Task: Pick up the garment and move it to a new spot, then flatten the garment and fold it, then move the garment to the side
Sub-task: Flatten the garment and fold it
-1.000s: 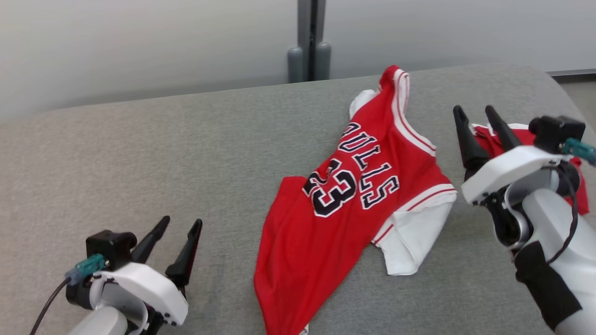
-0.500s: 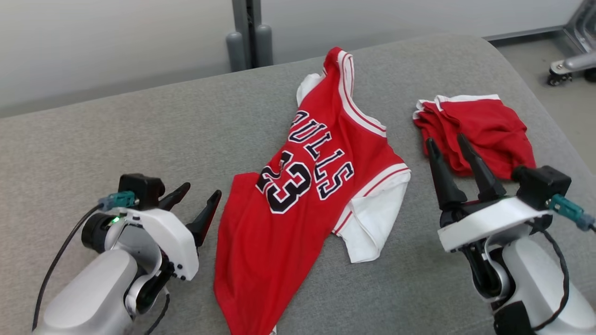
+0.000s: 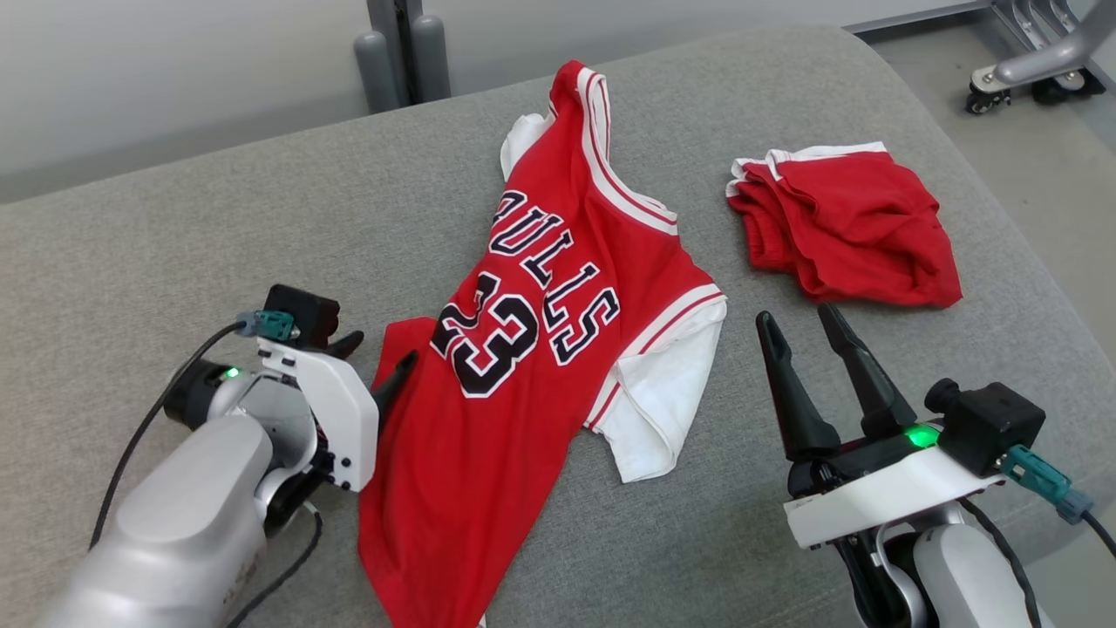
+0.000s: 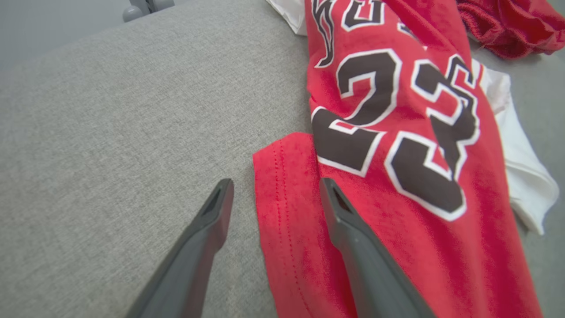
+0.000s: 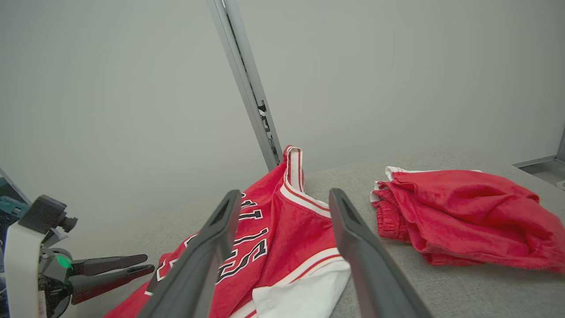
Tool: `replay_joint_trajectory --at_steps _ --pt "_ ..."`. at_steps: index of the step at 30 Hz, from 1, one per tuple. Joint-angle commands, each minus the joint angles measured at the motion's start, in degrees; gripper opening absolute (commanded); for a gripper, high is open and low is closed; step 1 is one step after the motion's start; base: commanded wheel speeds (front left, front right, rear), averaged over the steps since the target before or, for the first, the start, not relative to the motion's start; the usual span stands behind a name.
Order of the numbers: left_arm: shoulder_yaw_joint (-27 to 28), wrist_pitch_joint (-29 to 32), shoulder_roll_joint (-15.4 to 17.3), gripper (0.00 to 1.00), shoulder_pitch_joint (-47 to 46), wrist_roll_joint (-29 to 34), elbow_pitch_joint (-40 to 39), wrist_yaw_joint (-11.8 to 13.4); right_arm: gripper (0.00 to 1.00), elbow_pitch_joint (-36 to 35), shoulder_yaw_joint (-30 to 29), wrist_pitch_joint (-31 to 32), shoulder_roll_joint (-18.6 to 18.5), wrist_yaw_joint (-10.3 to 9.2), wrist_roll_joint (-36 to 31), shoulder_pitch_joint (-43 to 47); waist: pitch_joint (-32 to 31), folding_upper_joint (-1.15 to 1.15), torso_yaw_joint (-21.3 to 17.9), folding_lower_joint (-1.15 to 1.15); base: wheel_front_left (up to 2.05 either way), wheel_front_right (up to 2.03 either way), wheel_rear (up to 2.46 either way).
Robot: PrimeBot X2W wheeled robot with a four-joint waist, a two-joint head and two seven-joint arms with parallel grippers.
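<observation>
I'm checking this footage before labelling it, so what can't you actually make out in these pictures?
- Head view: the hem of the jersey runs off the bottom edge.
- Head view: a fold partly hides its wording's first letter.
- Left wrist view: the shorts are cut by the top edge.

The light is soft, bright and even all over. Shadows are faint and small. The head view is sharp. In the left wrist view the red shirt (image 4: 441, 247) looks a bit blurry toward 1 o'clock.
</observation>
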Motion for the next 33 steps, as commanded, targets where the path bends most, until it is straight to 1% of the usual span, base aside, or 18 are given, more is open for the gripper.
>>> replay_joint_trajectory --at_steps 1,5,8,12,13,14,15,18,23,26,31,33 --pt "-1.14 -0.98 -0.03 1.0 -2.51 2.09 2.63 -0.22 1.0 -1.35 -0.29 0.57 0.48 0.01 -0.78 0.85 0.57 0.0 -0.49 0.0 0.0 0.0 0.0" --pt "-2.63 -1.75 -1.86 1.0 -4.67 3.3 7.38 -1.04 1.0 -2.88 -0.37 1.19 1.23 0.01 -0.67 1.29 1.24 0.0 -0.91 0.0 0.0 0.0 0.0" --pt "-3.9 -2.03 -2.61 1.0 -6.14 3.9 10.26 -1.56 1.0 -3.29 -0.22 1.4 1.62 0.01 -0.87 1.52 1.71 0.0 -1.04 0.0 0.0 0.0 0.0" --pt "-5.06 -2.24 -3.66 1.0 -7.12 3.5 12.5 -2.03 1.0 -3.34 0.02 1.55 1.87 0.01 -0.92 1.33 2.19 0.0 -1.18 0.0 0.0 0.0 0.0" --pt "-5.79 -2.27 -4.15 0.36 -7.83 3.25 13.45 -2.21 1.0 -3.31 0.19 1.52 1.99 0.01 -0.81 1.1 2.48 0.0 -1.25 0.0 0.0 0.0 0.0" --pt "-5.79 -2.27 -4.15 0.36 -7.83 3.25 13.45 -2.21 1.0 -3.31 0.19 1.52 1.99 0.01 -0.81 1.1 2.48 0.0 -1.25 0.0 0.0 0.0 0.0" --pt "-6.08 -2.39 -4.54 0.0 -7.95 2.95 13.77 -2.21 1.0 -3.23 0.23 1.48 2.02 0.01 -0.8 1.01 2.58 0.0 -1.23 0.0 0.0 0.0 0.0" --pt "-7.06 -2.99 -5.28 0.0 -8.13 1.87 13.26 -2.22 1.0 -2.89 0.14 1.31 2.13 0.01 -0.86 1.0 2.62 0.0 -1.0 0.0 0.0 0.0 0.0" --pt "-8.55 -4.74 -4.81 0.0 -8.96 -0.23 12.21 -2.25 1.0 -2.25 -0.35 1.73 2.16 0.01 -1.16 1.34 1.54 0.0 0.31 0.0 0.0 0.0 0.0" --pt "-7.78 -6.44 -4.12 0.0 -9.99 -0.89 13.76 -2.24 1.0 -2.22 -0.72 2.05 2.16 0.01 -1.52 1.5 0.84 0.0 1.48 0.0 0.0 0.0 0.0" --pt "-4.91 -9.09 -2.46 0.0 -12.11 -2.42 18.23 -0.41 1.0 -2.78 -0.89 2.86 2.16 0.01 -1.86 1.51 0.91 0.0 2.9 0.0 0.0 0.0 0.0" --pt "-4.03 -10.18 -1.26 0.0 -13.34 -2.72 19.92 0.09 1.0 -3.26 -0.82 3.21 2.18 0.01 -1.89 1.31 1.63 0.0 3.23 0.0 0.0 0.0 0.0"
